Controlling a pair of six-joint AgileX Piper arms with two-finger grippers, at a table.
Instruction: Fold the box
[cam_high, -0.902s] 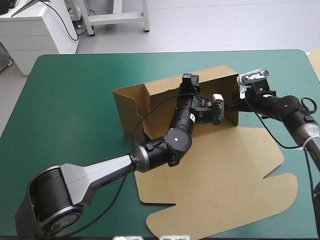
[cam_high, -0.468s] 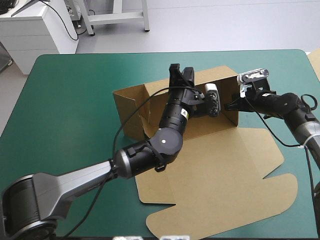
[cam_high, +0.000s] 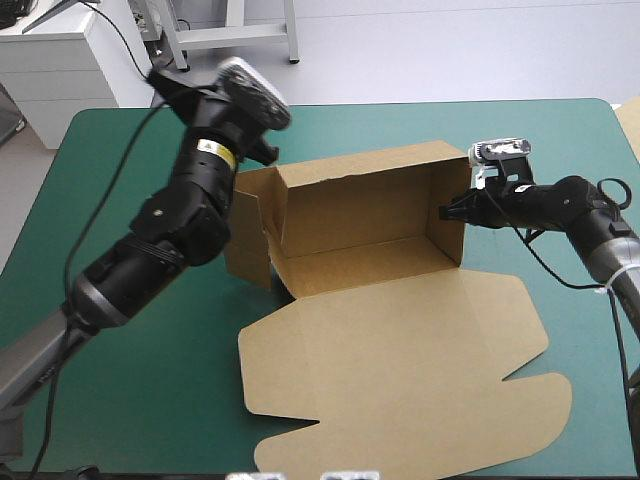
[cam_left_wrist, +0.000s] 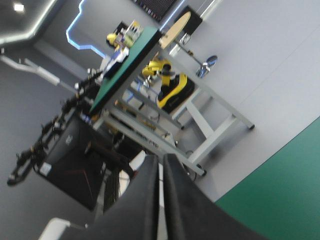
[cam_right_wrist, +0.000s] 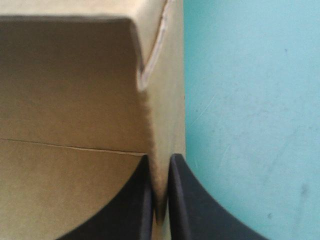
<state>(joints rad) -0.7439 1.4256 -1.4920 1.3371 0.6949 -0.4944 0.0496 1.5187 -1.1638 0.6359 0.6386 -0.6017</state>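
Observation:
The brown box (cam_high: 360, 200) stands mid-table with its back and side walls raised and its lid (cam_high: 400, 370) lying flat toward the table's front edge. My right gripper (cam_high: 447, 212) is shut on the box's right wall. In the right wrist view the black fingers (cam_right_wrist: 160, 200) pinch that wall's top edge, with the box's inside (cam_right_wrist: 70, 100) to one side. My left gripper (cam_high: 163, 84) is raised high above the table's far left, away from the box. In the left wrist view it (cam_left_wrist: 161, 156) is shut on nothing and points out into the room.
A pale edge of more board (cam_high: 631, 122) shows at the table's far right corner. The teal-green cover (cam_high: 120, 200) surrounds the box, and its far edge (cam_left_wrist: 280, 175) shows ahead of my left gripper. The left arm (cam_high: 150, 260) crosses above the table's left half.
My left arm has lifted out of the box and swung up and to the left. The box has shifted slightly toward the front left. My right gripper still holds the right wall.

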